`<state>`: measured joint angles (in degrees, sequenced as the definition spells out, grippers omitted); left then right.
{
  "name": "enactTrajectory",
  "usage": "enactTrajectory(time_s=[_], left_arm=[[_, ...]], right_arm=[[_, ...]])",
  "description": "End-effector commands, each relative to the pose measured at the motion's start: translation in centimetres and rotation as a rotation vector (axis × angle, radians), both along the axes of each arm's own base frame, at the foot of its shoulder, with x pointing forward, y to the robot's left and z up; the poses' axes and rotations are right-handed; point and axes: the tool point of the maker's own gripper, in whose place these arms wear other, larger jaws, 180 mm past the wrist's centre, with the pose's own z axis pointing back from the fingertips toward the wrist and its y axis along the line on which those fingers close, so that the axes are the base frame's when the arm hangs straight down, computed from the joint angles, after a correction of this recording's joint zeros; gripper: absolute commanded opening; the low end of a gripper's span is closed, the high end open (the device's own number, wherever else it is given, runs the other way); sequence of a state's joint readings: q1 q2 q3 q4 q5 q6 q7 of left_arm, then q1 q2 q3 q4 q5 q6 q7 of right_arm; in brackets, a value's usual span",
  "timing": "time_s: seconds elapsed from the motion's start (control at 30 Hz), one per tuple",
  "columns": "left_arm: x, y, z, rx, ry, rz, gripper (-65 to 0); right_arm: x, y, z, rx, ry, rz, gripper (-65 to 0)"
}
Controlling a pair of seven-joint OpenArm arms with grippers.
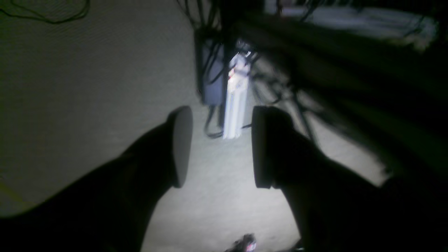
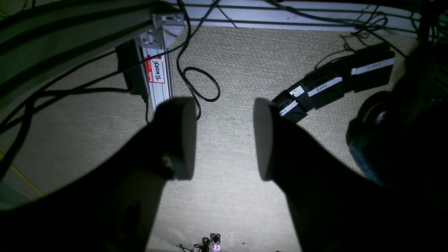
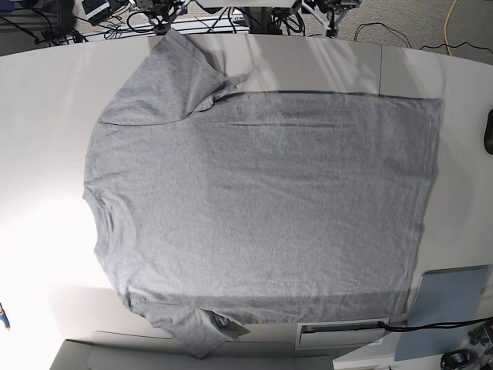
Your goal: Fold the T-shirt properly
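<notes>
T-shirt (image 3: 262, 208), grey, is shown spread flat on the white table (image 3: 38, 100), plain side up, with no lettering visible. The neck (image 3: 91, 206) is directed toward the left edge of the base view and the hem (image 3: 428, 185) toward the right. One sleeve (image 3: 166, 81) is spread beyond the shirt's far edge; the other (image 3: 202, 333) is partly tucked at its near edge. The cloth is laid open in this way, it is judged, so that both long edges can be reached and folded inward; no fold is yet made.

The ends of both arms are seen at the top edge of the base view. In the left wrist view the left gripper (image 1: 222, 147) is held well away from the shirt, above carpet (image 1: 87, 87), its jaws set wide apart with nothing between them. In the right wrist view the right gripper (image 2: 224, 138) is likewise held over carpet beside a frame post (image 2: 159, 84) and loose cables (image 2: 199, 84), jaws wide and empty. Both are judged to be parked clear of the shirt so that it lies undisturbed before the first grasp.

A grey pad (image 3: 447, 308) lies just beside the hem's near corner.
</notes>
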<state>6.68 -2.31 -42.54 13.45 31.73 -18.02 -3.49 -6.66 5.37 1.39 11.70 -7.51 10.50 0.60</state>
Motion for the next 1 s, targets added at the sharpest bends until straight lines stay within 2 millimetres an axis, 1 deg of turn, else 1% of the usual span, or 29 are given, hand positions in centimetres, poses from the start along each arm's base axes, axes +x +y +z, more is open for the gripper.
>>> enactTrajectory(time_s=[0.0,0.1,0.17,0.3,0.33,0.43,0.5,0.6,0.67,0.77,0.9,0.97], left_arm=[[-0.1,0.1,0.2,-0.027,-0.005,0.009,-35.8],[-0.2,0.1,0.8,-0.09,-0.025,0.008,-35.9],[-0.7,1.1,0.9,-0.081,-0.023,0.012,-36.7],[-2.1,3.2,1.3,-0.033,-0.009,0.026,-36.9],[-2.4,3.4,1.5,-0.037,-0.016,0.031,-36.9],[-3.5,3.8,2.2,-0.04,-0.026,-0.016,-37.8],[-4.7,3.8,2.6,-0.024,-0.008,-0.08,-39.6],[-6.4,3.5,3.4,0.021,0.032,-0.168,-39.7],[-7.2,3.3,4.4,0.04,0.037,-0.212,-39.7],[-7.4,3.5,6.7,0.049,-0.008,-0.246,-39.7],[-6.3,5.0,10.7,0.062,-0.087,-0.262,-39.7],[-5.7,5.7,13.0,0.085,-0.125,-0.308,-39.7]], right_arm=[[-0.2,-0.4,0.1,-0.005,0.004,0.001,-38.4],[-0.8,-1.3,0.1,-0.018,0.033,0.003,-38.4],[-1.4,-1.9,0.2,-0.021,0.06,0.005,-38.4],[-3.1,-2.3,0.6,0.033,0.08,0.022,-38.4],[-3.6,-2.5,0.8,0.032,0.078,0.027,-38.4],[-4.9,-3.3,1.4,0.016,0.065,0.05,-38.4],[-5.8,-3.4,2.0,0.01,0.054,0.069,-38.4],[-6.9,-3.5,3.2,0.001,0.036,0.097,-38.4],[-7.4,-3.9,4.5,-0.007,0.018,0.101,-38.4],[-7.6,-4.8,7.1,-0.004,-0.032,0.109,-38.4],[-6.7,-6.4,11.6,0.0,-0.119,0.184,-38.4],[-5.9,-6.8,14.1,0.005,-0.163,0.231,-38.4]])
